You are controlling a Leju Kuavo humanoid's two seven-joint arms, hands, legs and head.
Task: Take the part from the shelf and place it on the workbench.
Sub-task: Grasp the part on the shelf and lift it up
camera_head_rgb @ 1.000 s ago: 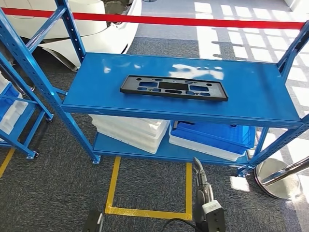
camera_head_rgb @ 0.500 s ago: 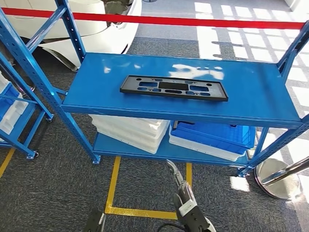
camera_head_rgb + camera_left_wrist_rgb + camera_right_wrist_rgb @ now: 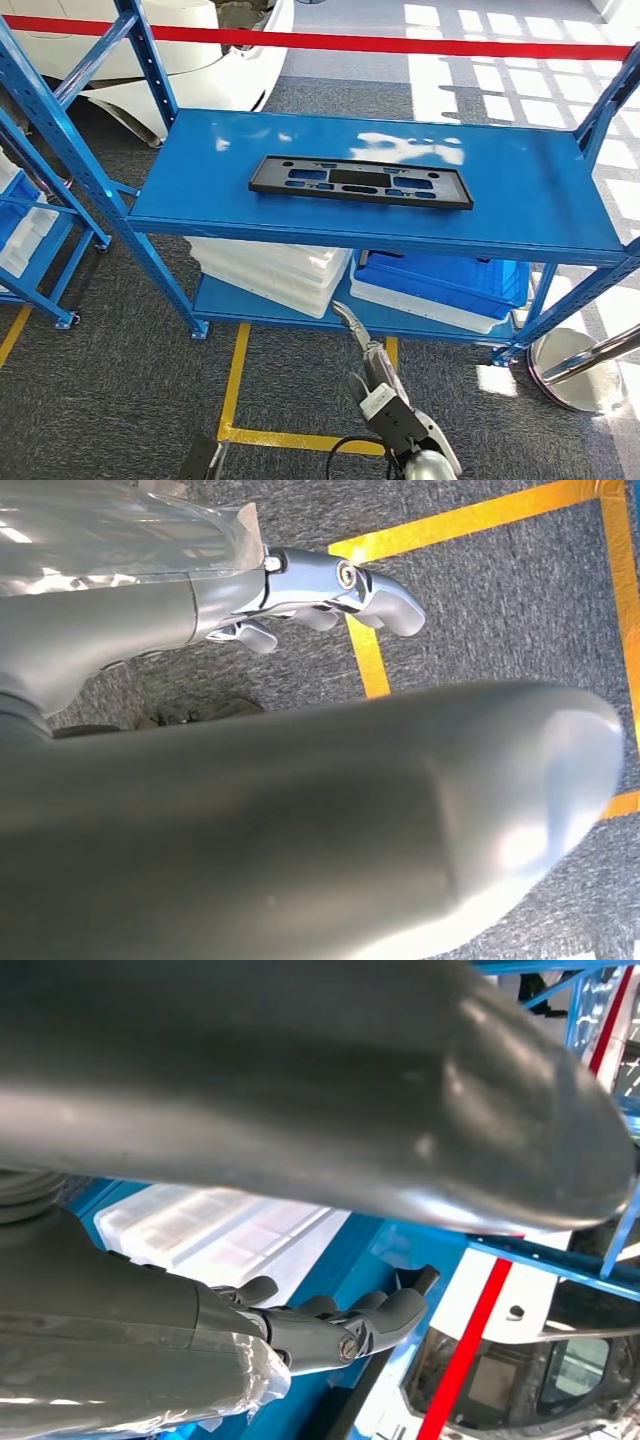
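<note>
On the blue shelf (image 3: 528, 190) the flat black part (image 3: 361, 182) lies untouched near the middle of the top deck, so the whole task is left: reaching, gripping, carrying it to the workbench. Below the deck's front edge the right hand (image 3: 361, 345) hangs well short of the part, fingers (image 3: 377, 1315) loosely extended and holding nothing (its wrist view shows white trays (image 3: 219, 1230) stacked on the lower deck), while the left hand (image 3: 332, 590), empty, fingers apart, hangs over the carpet and yellow floor tape (image 3: 362, 650).

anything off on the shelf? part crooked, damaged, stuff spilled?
Nothing stands out. The black part lies flat near the middle of the blue shelf, slightly angled to its front edge, with no visible damage. The white trays and blue crate below sit stacked.
</note>
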